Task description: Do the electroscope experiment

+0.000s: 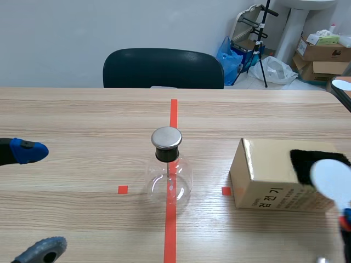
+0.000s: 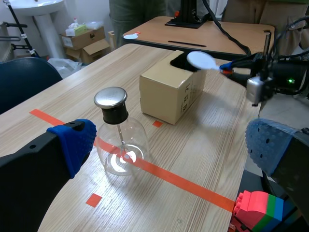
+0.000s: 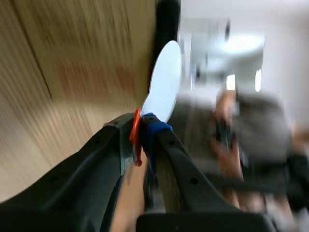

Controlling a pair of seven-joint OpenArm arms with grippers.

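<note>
round glass flask [image 1: 167, 181] with a flat metal cap [image 1: 166, 138] stands on the wooden table [image 1: 82, 115], cardboard box [image 1: 271, 175] at its 3 o'clock; left gripper [image 2: 174, 145] gapes wide, holding nothing; right gripper [image 3: 140, 136] pinches a flat white disc [image 3: 165, 79] by its thin stem.

The counter [image 1: 82, 120] is pale wood grain, marked with orange-red tape [image 1: 171, 219]. The flask [image 1: 156, 186] is clear glass, its stopper [image 1: 166, 154] black and its cap [image 1: 166, 137] silver. The box [image 1: 263, 181] is tan cardboard with black lettering, and the cloth [image 1: 307, 161] is black. The disc [image 1: 332, 178] is white, its handle [image 3: 135, 140] orange-red. The left fingers [image 2: 29, 169] and right fingers [image 3: 96, 164] are black, with blue dotted pads [image 2: 72, 142]. The chair [image 1: 162, 68] is dark. The bricks [image 2: 258, 210] are red, green and blue.
</note>
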